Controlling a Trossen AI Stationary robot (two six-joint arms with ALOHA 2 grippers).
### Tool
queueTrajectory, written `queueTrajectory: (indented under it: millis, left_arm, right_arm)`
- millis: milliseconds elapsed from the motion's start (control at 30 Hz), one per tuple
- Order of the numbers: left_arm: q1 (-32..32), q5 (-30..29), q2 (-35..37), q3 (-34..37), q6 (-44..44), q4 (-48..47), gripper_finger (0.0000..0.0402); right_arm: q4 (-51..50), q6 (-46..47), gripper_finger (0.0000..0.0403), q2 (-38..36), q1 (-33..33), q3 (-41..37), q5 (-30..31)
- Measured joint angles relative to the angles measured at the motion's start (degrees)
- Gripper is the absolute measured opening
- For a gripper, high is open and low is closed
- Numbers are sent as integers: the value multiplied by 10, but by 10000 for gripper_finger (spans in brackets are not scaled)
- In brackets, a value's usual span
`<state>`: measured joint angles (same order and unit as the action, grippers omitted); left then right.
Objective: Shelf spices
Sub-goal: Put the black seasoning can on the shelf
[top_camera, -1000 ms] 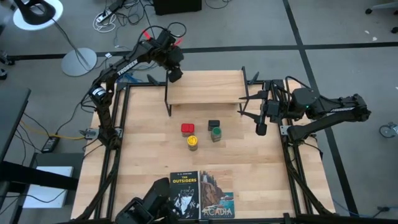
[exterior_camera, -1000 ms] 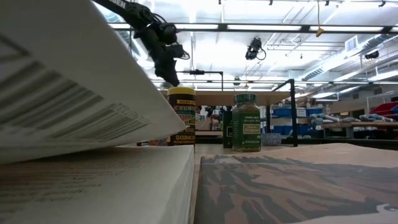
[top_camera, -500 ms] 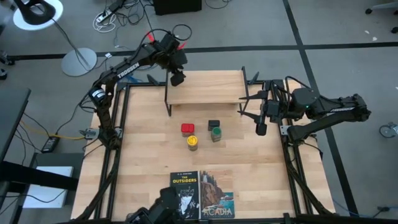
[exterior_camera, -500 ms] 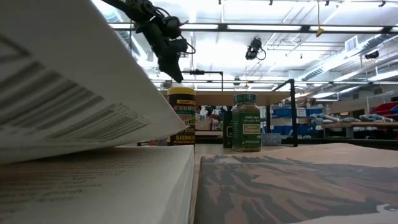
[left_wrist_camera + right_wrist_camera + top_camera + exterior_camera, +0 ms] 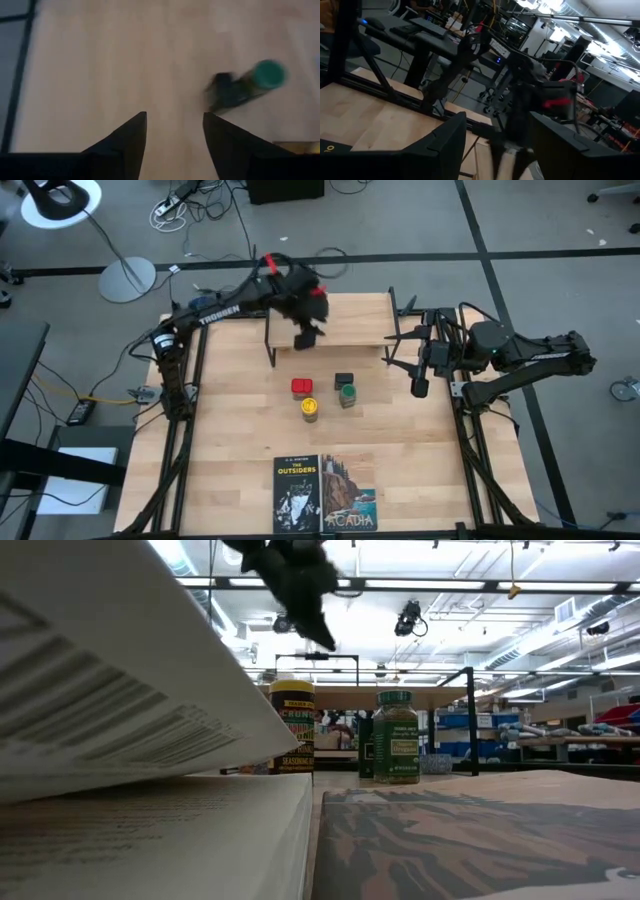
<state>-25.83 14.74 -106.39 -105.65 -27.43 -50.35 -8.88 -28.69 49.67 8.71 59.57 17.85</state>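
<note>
— What is shown from above?
— The left gripper (image 5: 305, 337) is held over the front edge of the shelf (image 5: 345, 322), which stands at the tabletop's (image 5: 240, 420) far edge; its fingers are blurred there. Four spices are grouped mid-table, in front of the shelf: the red square tin (image 5: 301, 387), the yellow-lidded jar (image 5: 310, 409) just in front of it, the dark grey tin (image 5: 344, 381) and the green-lidded jar (image 5: 347, 394). Two books (image 5: 324, 493) are laid side by side at the near edge. The right gripper (image 5: 421, 376) is parked at the right edge, fingers spread.

— And from table height?
— The left gripper (image 5: 318, 628) is seen blurred, high above the yellow-lidded jar (image 5: 292, 726). The green-lidded jar (image 5: 396, 737) is stood upright beside it, apart. The two books fill the foreground.

— From the left wrist?
— The two fingers (image 5: 127, 137) are held wide apart with nothing between them. The green-lidded jar (image 5: 260, 77) and the dark grey tin (image 5: 222, 87) are seen beyond, blurred.

— From the right wrist?
— Its fingers (image 5: 452, 137) are spread with nothing between them; the left arm (image 5: 530, 95) is seen farther off.
</note>
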Motion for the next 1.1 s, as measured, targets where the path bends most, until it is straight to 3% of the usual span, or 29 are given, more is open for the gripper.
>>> queueTrajectory:
  millis: [200, 367, 500, 700, 900, 1100]
  left_arm:
    - [108, -36, 0, 0, 7, -2, 200]
    - [163, -51, -4, 10, 25, -4, 200]
    - [191, -81, -5, 53, 61, -2, 200]
    - [235, -197, -5, 121, 142, -3, 200]
    - [261, -206, 2, 169, 188, 30, 200]
    - [272, -206, 22, 172, 215, 105, 200]
  right_arm:
    - [15, 0, 208, 0, 0, 0, 0]
    - [28, 0, 208, 0, 0, 0, 0]
    - [30, 0, 208, 5, 0, 0, 0]
    - [44, -1, 208, 15, -1, 0, 0]
    - [51, -14, 208, 26, -1, 0, 0]
    - [61, -20, 208, 36, -1, 0, 0]
